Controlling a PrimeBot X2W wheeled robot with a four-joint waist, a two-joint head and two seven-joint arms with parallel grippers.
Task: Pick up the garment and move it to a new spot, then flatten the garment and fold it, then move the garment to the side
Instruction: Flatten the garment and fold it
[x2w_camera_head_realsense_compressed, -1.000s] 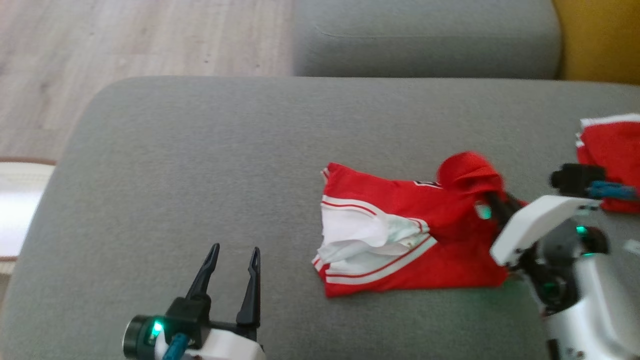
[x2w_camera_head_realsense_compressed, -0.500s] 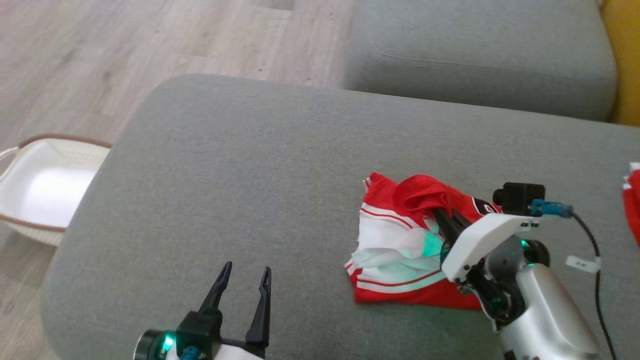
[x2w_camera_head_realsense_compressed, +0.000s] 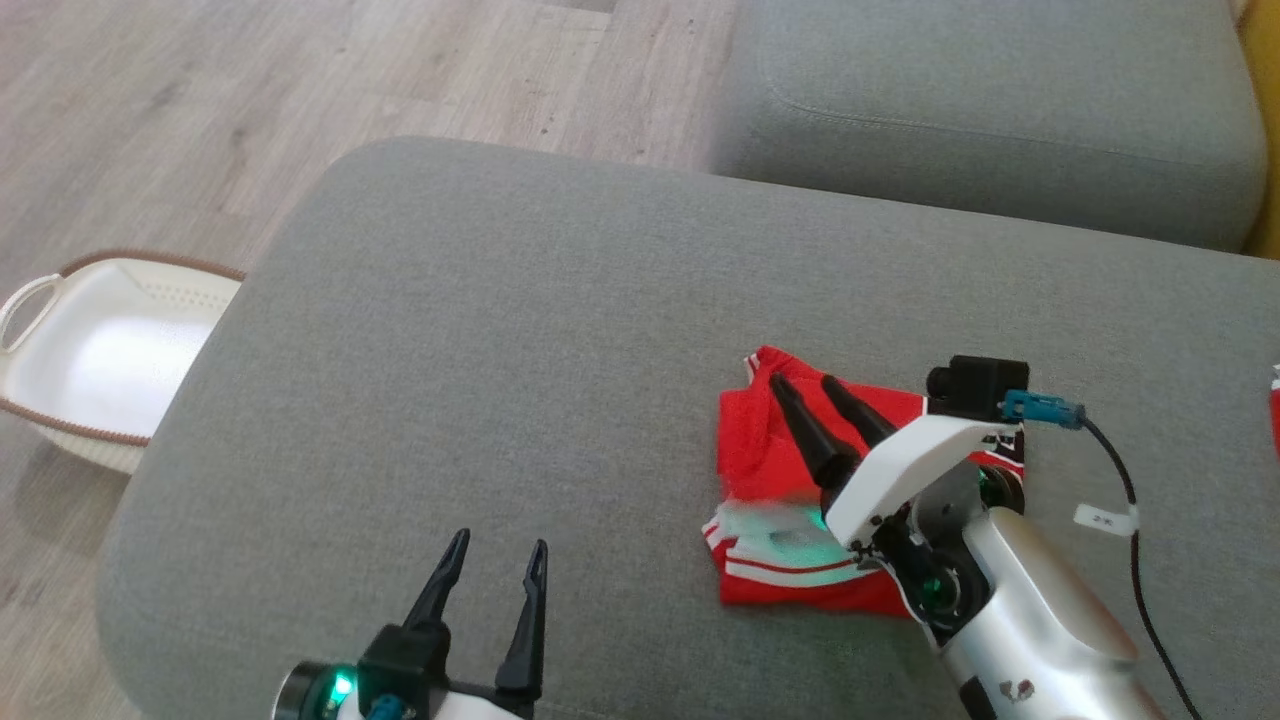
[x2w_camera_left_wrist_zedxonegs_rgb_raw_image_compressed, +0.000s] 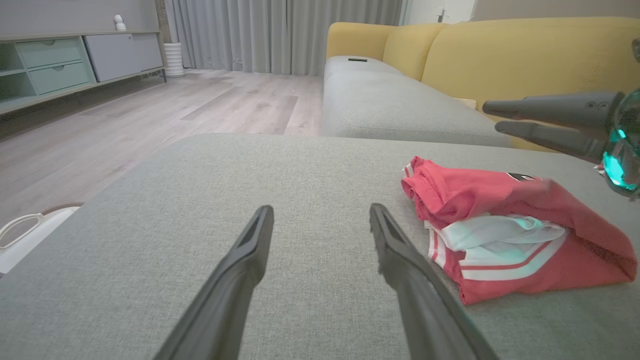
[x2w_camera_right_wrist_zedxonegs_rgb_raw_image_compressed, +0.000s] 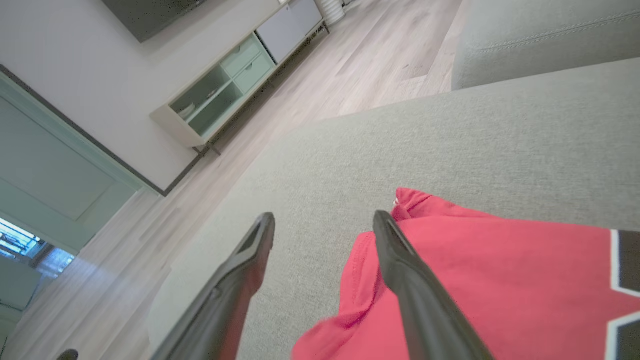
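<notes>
Red-and-white jersey garment (x2w_camera_head_realsense_compressed: 745, 455), folded roughly double, on grey fabric ottoman (x2w_camera_head_realsense_compressed: 480, 380). Folding judged nearly done; shift aside not yet done. Right tool (x2w_camera_head_realsense_compressed: 802, 380) splayed, empty, above ottoman's right half; left tool (x2w_camera_head_realsense_compressed: 500, 542) likewise, near ottoman's front edge.

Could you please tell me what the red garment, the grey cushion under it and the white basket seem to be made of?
Red garment: probably thin synthetic knit, slightly sheeny, folding softly, white striped trim.
Grey cushion: woven upholstery fabric, matte, fine visible weave.
White basket: likely moulded plastic, smooth, perforated walls, brown rim.
</notes>
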